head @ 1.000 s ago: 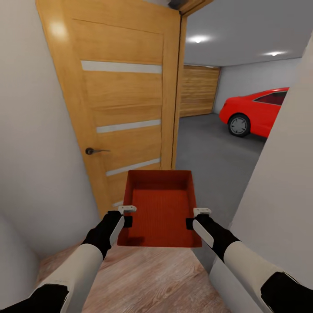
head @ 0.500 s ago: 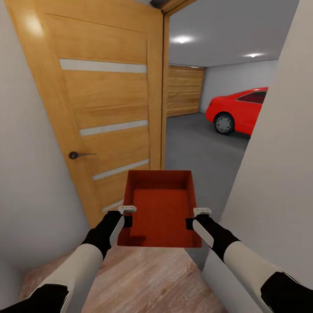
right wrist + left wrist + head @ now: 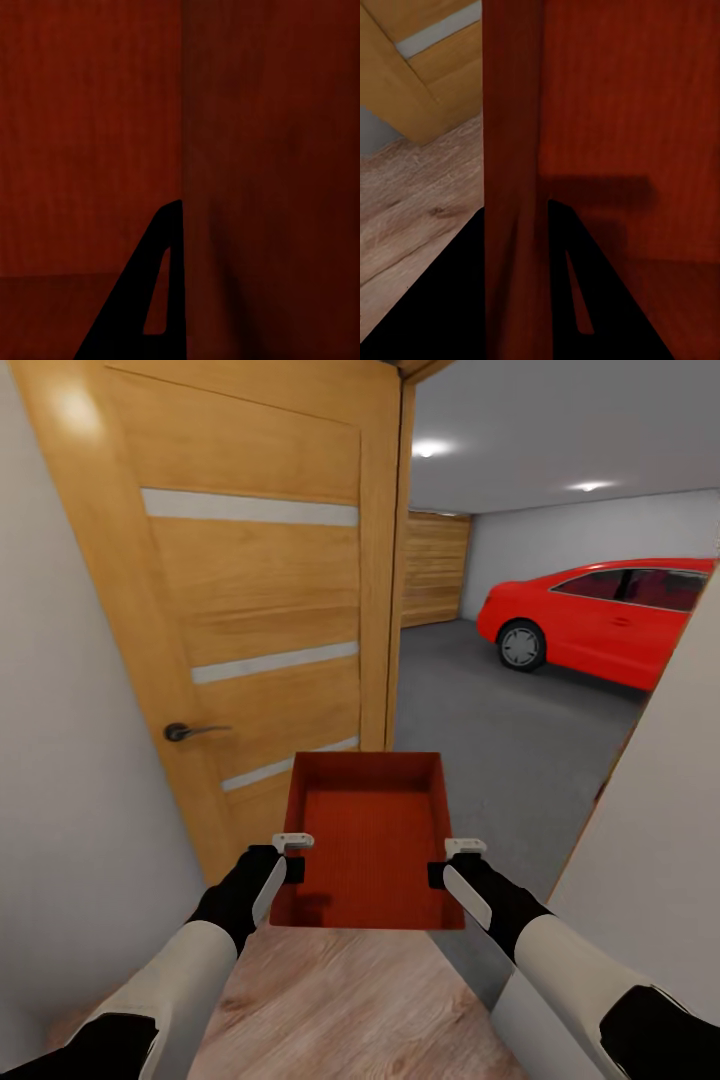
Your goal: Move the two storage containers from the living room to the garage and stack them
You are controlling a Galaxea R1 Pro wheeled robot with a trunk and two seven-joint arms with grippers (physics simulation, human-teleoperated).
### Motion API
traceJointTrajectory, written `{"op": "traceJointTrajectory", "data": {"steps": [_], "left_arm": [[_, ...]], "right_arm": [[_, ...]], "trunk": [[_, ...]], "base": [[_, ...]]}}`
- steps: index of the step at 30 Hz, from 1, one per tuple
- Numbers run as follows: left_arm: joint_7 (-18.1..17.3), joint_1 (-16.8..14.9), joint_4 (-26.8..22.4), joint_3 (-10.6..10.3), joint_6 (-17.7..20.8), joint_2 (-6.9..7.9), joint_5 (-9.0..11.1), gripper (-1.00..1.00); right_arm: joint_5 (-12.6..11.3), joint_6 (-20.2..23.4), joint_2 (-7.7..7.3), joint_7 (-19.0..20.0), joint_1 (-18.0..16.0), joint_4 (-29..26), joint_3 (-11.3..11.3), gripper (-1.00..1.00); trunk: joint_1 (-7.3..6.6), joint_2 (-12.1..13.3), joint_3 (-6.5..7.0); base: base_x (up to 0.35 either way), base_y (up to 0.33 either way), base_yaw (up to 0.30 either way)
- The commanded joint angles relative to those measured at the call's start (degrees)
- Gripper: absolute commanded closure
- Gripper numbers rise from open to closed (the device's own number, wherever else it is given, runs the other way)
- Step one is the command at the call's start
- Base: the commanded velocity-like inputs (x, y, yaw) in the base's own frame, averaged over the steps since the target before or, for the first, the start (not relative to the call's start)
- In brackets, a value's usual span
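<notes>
The fingers of the left gripper (image 3: 291, 857) are clamped over the left wall of a red-orange storage container (image 3: 368, 840), one white-tipped finger lying on the rim and the dark one against the outer face; the left wrist view shows the thin wall (image 3: 514, 180) running straight between the two black fingers (image 3: 577, 300), with no gap on either side. The fingers of the right gripper (image 3: 450, 860) pinch the opposite wall in the same way, and in the right wrist view a black finger (image 3: 154, 292) lies flat against the red wall.

The container sits at the lower centre of the head view, held level between both arms above the light wood-plank flooring (image 3: 340, 1000), its open top upward and its ribbed bottom bare. Its far end reaches toward the doorway.

A wood-panelled door (image 3: 240, 600) with pale horizontal strips and a dark lever handle (image 3: 190, 731) takes up the upper left of the frame, swung open beside the opening. Through that opening, in the upper right, lies the garage with its dark grey floor (image 3: 500, 730), a red car (image 3: 610, 615) standing well beyond the container, a wooden panelled wall section (image 3: 435, 568) at the back, and two recessed ceiling lights (image 3: 430, 448). A white wall edge (image 3: 640, 860) closes the lower right
</notes>
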Motion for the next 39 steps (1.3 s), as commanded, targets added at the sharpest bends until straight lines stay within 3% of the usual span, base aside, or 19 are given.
{"op": "traceJointTrajectory", "data": {"steps": [1, 27, 39], "left_arm": [[0.58, -0.01, 0.01, -0.19, 0.36, 0.05, 0.28, 1.00], [0.58, -0.01, -0.08, -0.19, 0.28, 0.05, 0.28, 1.00], [0.50, -0.01, -0.05, -0.18, 0.57, 0.05, 0.28, 1.00]], "right_arm": [[2.80, -1.46, -3.21, -0.88, -0.12, -0.12, -2.70, 1.00], [2.80, -1.46, -3.18, -0.90, -0.12, -0.12, -2.70, 1.00], [2.80, -1.46, -3.18, -0.90, -0.12, -0.12, -2.70, 1.00]], "trunk": [[0.06, -0.13, -0.12], [0.06, -0.13, -0.12], [0.06, -0.13, -0.12]], "base": [[0.246, 0.213, -0.153], [0.022, 0.017, -0.279], [0.140, 0.104, -0.027]]}}
